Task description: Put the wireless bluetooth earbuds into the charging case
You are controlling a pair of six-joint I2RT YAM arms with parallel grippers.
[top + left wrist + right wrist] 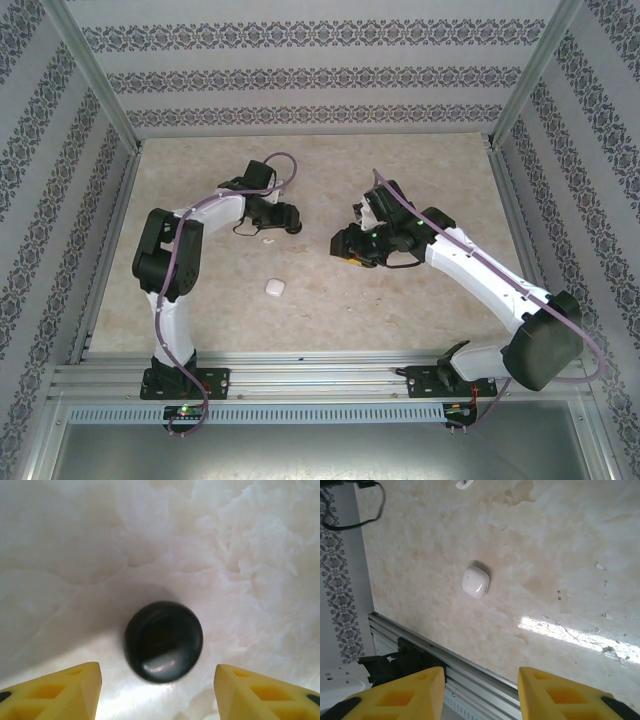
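The charging case [275, 287] is a small glossy white pebble lying closed on the marble table; it also lies in the right wrist view [475, 581], well ahead of my right gripper [481, 677]. That gripper [349, 250] hovers open and empty to the case's right. A small white earbud [267, 240] lies farther back, cut off at the top edge of the right wrist view [463, 485]. My left gripper [286, 218] is beside the earbud. Its fingers [157, 674] stand open over a glossy black rounded object [163, 641] on the table, not touching it.
The aluminium rail [470, 675] of the table's near edge runs below the right gripper. A black cable [244, 230] loops by the left wrist. Patterned walls [60, 160] close in the sides and back.
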